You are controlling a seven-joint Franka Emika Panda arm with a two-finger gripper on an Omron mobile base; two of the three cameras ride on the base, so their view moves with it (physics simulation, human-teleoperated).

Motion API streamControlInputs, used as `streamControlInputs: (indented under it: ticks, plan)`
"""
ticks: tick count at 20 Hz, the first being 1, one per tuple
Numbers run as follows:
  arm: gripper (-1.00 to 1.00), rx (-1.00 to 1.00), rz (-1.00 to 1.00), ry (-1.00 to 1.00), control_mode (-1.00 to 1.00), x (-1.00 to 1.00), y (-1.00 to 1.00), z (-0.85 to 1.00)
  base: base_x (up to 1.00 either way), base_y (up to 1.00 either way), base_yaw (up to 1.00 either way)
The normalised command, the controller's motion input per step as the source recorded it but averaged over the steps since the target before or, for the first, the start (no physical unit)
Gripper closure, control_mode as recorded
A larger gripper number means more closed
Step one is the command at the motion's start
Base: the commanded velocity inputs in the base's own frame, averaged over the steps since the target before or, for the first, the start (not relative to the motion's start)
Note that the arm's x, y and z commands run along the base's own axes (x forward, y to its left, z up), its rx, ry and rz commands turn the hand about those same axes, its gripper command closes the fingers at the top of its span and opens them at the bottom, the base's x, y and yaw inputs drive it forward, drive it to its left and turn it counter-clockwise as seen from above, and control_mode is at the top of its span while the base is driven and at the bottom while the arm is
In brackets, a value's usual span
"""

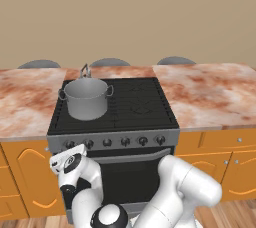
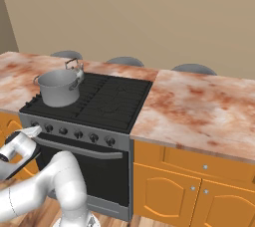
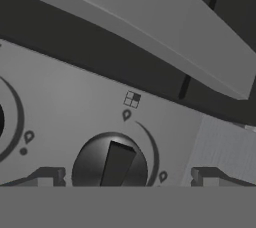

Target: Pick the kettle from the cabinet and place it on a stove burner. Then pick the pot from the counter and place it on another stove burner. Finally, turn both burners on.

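While the pot sits on the front left burner of the stove, the kettle stands just behind it on the rear left burner, with its loop handle showing above the pot's rim. In the right base view the pot and kettle occupy the same left side of the black grates. The steel knob strip runs along the front of the stove, above the oven door. The gripper is level with this strip, jaws spread wide, with a dark knob lying between the two fingertips; contact cannot be judged. The marbled counter extends on both sides of the stove, over orange cupboard fronts. Three grey chair backs show beyond the counter's far edge.
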Motion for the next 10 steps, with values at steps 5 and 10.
streamControlInputs:
  ticks: [5,10]
  plan:
    - [-1.0,0.0,0.0,0.0,-1.0,0.01,0.0,-0.01,0.0,0.0,0.0]
    - [-1.0,0.0,0.0,0.0,-1.0,0.0,0.0,0.0,0.0,0.0,0.0]
